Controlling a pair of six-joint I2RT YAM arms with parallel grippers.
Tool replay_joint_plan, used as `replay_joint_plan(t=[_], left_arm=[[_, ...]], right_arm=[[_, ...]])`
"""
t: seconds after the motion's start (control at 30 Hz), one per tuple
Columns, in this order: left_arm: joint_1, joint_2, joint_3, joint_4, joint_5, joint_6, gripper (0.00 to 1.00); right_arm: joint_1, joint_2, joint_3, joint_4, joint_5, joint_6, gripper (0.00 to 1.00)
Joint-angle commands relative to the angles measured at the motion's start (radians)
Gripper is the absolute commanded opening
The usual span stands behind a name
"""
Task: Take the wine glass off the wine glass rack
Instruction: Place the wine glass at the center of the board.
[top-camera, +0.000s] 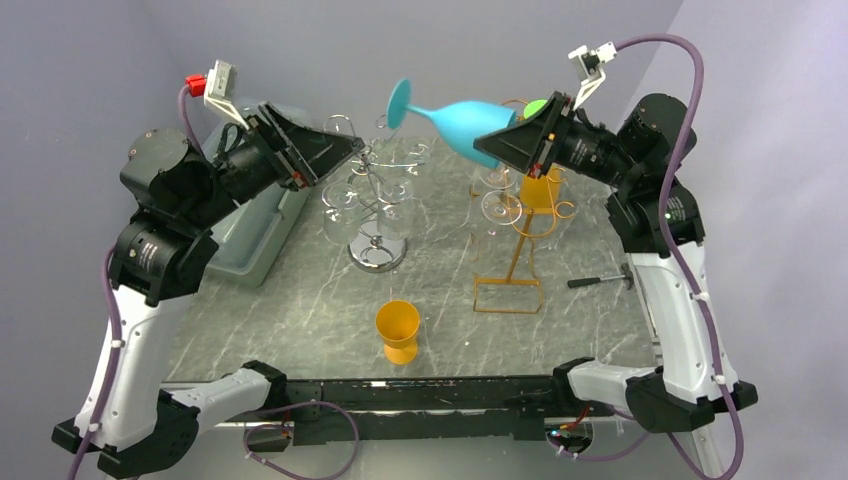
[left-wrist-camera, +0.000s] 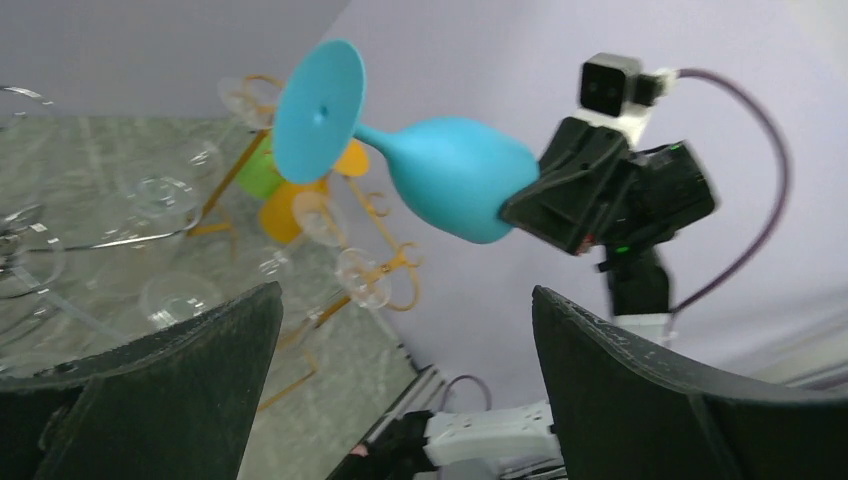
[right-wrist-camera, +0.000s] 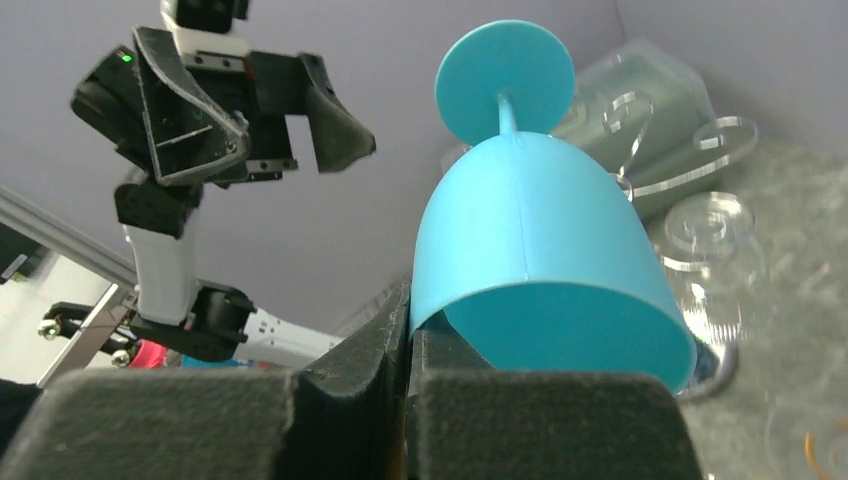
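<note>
My right pincer (top-camera: 503, 140) is pinching the rim of the turquoise wine glass (top-camera: 458, 122) (the wrist view shows the bowl's wall nipped between my pads). The glass hangs in the air on its side, above the table (top-camera: 300, 300), between the silver rack (top-camera: 378, 205) and the orange rack (top-camera: 520, 255). Its foot points toward my left pincer (top-camera: 340, 150), which is spread wide and holds nothing.
</note>
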Motion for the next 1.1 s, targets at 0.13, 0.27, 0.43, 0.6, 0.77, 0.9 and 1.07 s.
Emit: replay_joint_plan(t=[0.13, 0.27, 0.43, 0.6, 0.77, 0.9, 1.07], left_arm=[[0.003, -0.049, -0.012, -0.201, -0.095, 0.259, 0.99], [0.003, -0.062, -0.024, -0.225, -0.108, 0.288, 0.99], [0.003, -0.075, -0.027, -0.254, -0.124, 0.309, 1.0], [0.003, -0.08, -0.036, -0.263, -0.129, 0.318, 1.0], [0.003, -0.079, -0.04, -0.274, -0.136, 0.326, 0.99], [0.003, -0.085, -0.048, -0.277, -0.146, 0.331, 0.99], [0.003, -0.092, -0.066, -0.272, -0.155, 0.333, 0.99]], right_arm=[[0.031, -0.044, 0.249, -0.754, 0.075, -0.286, 0.0], [0.152, -0.059, 0.21, -0.871, 0.17, -0.33, 0.0], [0.312, -0.045, 0.203, -0.989, 0.347, -0.366, 0.0], [0.441, -0.036, 0.202, -1.086, 0.532, -0.366, 0.0], [0.509, -0.045, 0.111, -1.127, 0.599, -0.36, 0.0], [0.566, -0.036, 0.055, -1.163, 0.649, -0.343, 0.0], [0.629, -0.02, -0.001, -1.174, 0.697, -0.313, 0.0]])
